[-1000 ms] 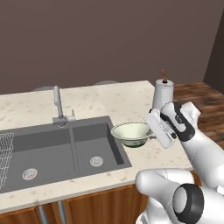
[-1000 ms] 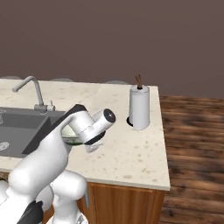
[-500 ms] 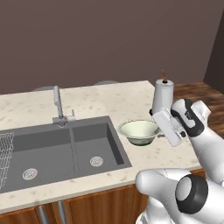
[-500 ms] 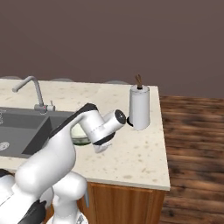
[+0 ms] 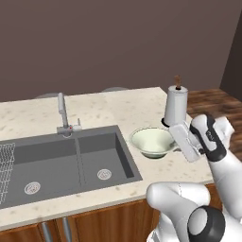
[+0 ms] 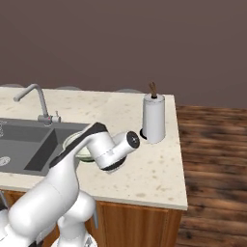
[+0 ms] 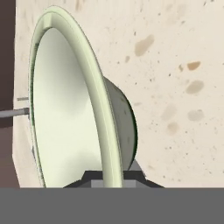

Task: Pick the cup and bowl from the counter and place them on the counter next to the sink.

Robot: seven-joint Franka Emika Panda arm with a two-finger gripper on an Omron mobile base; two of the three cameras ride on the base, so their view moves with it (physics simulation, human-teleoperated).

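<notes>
1 thin rim is all the claw (image 7: 113,177) has: its 2 tips are clamped together on the edge of the bowl (image 5: 152,142), which hangs just right of the sink (image 5: 66,163), low over the tabletop (image 5: 118,106). With so narrow a pinch the bowl could pivot or slip out, and a hasty drop might tip it toward the basin or knock the paper towel roll (image 5: 176,106) just behind. Compared with 1 second ago, bowl and claw have shifted right, away from the sink's edge.
</notes>
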